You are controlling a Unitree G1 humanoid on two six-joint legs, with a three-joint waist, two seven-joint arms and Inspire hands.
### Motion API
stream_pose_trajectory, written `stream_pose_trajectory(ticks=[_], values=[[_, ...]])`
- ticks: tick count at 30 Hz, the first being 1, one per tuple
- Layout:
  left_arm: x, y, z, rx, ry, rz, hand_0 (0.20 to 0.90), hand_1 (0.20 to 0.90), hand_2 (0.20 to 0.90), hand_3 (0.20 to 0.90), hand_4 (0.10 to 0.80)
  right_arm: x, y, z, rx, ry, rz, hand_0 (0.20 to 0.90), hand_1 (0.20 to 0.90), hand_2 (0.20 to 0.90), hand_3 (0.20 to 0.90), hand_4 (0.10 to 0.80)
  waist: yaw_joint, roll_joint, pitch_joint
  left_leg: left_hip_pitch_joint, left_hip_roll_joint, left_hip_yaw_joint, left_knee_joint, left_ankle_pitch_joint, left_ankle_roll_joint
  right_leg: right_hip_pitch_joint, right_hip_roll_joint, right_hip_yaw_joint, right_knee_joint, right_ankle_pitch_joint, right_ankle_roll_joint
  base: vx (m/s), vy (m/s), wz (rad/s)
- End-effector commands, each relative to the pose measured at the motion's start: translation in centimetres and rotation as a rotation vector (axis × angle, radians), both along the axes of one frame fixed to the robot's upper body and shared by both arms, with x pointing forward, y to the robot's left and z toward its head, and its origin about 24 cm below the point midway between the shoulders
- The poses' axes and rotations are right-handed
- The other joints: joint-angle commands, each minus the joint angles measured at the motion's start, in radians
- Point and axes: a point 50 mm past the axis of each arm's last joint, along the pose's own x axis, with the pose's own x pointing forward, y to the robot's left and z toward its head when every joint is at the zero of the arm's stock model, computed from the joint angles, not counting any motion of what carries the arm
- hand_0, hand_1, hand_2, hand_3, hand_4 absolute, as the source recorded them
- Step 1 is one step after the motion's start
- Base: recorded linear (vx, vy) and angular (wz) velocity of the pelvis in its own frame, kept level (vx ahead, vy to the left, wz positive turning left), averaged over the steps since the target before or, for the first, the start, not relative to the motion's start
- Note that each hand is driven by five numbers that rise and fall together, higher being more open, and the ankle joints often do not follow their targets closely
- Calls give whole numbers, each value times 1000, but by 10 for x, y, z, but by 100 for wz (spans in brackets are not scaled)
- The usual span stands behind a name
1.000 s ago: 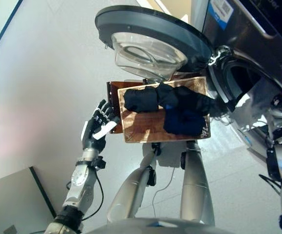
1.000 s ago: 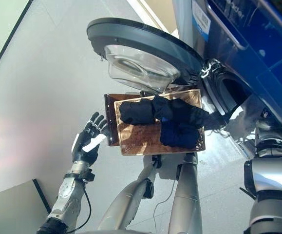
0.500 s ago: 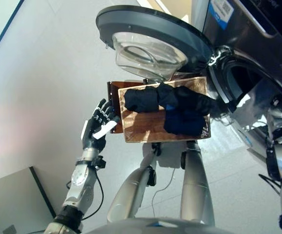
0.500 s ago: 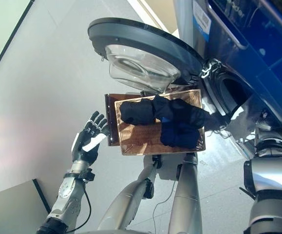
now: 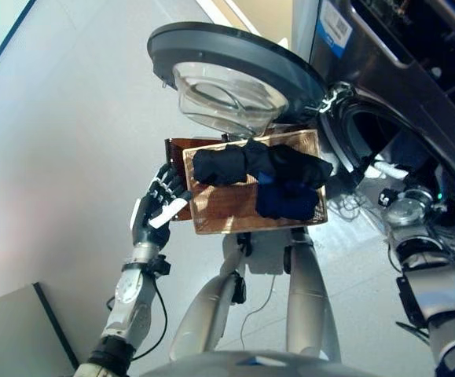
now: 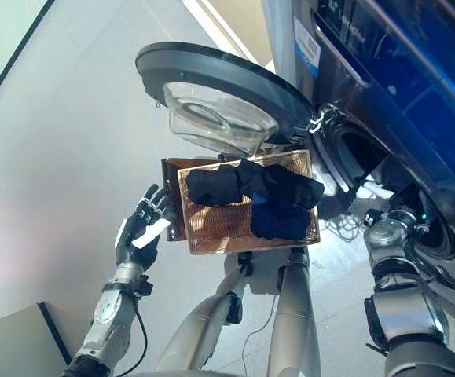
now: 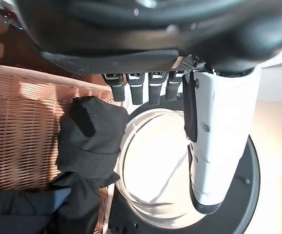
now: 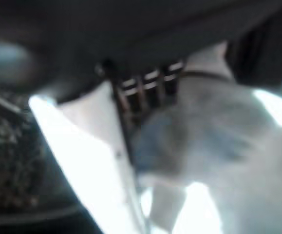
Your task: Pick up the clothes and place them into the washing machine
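A wicker basket (image 5: pixel 227 216) stands in front of me. In it lie a rolled black garment (image 5: pixel 227 163) and a dark blue one (image 5: pixel 286 203). My left hand (image 5: pixel 152 214) hovers open beside the basket's left edge with nothing in it. Its wrist view shows the fingers (image 7: pixel 141 87) beside the black clothes (image 7: pixel 89 136). To the right, the washing machine's drum opening (image 5: pixel 384 133) is uncovered. My right hand (image 5: pixel 383 182) is at the opening's lower rim. The blurred right wrist view does not show what its fingers are doing.
The machine's round door (image 5: pixel 227 59) hangs open above the basket's far side, its glass bowl facing down. A dark brown stand (image 5: pixel 176 157) sticks out behind the basket's left edge. A grey board (image 5: pixel 15 330) lies on the floor at lower left.
The camera has shifted toward the machine. My right arm has shifted left at the drum's mouth. The dark end that stretched right from the clothes toward the machine is gone. The left hand stayed put.
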Motion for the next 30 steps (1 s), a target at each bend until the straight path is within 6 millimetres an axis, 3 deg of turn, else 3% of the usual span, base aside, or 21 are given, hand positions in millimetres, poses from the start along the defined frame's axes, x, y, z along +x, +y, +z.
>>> stream_pose_trajectory(ticks=[1,12,15,16,17,30], values=[[-1,22,16,29,-114,92,900,900,900,900,800,4,1,8,-121,32,72,900,900,900,900,800,34,-38,-35,-6,-12,-16,-15,-50,-97,54,34,-49,-124,42,8,-31,6,-3],[-4,22,20,27,-133,74,900,900,900,900,800,12,6,7,-233,191,135,900,900,900,900,800,47,-37,-21,-27,-10,-18,-15,-39,-100,39,39,-48,-128,50,5,0,-1,0],[-6,22,16,29,-116,62,900,900,900,900,800,10,4,2,-274,274,141,900,900,900,900,800,46,-42,-19,-9,-11,-22,-15,-53,-102,51,40,-45,-114,21,8,29,-14,3],[-7,21,16,26,-115,57,900,900,900,900,800,9,4,-2,-272,303,148,900,900,900,900,800,48,-43,-22,-23,-8,-23,-15,-36,-100,37,43,-49,-117,47,3,0,0,0],[-7,21,16,26,-113,57,900,900,900,900,800,9,4,-2,-271,306,149,900,900,900,900,800,46,-45,-21,-7,-11,-24,-15,-53,-102,52,41,-45,-111,20,8,0,0,0],[-5,22,12,23,-98,48,900,900,900,900,800,14,21,-15,-264,405,308,900,900,900,900,800,42,-64,-28,3,-12,-28,-15,-59,-100,58,41,-46,-109,17,8,7,-1,0]])
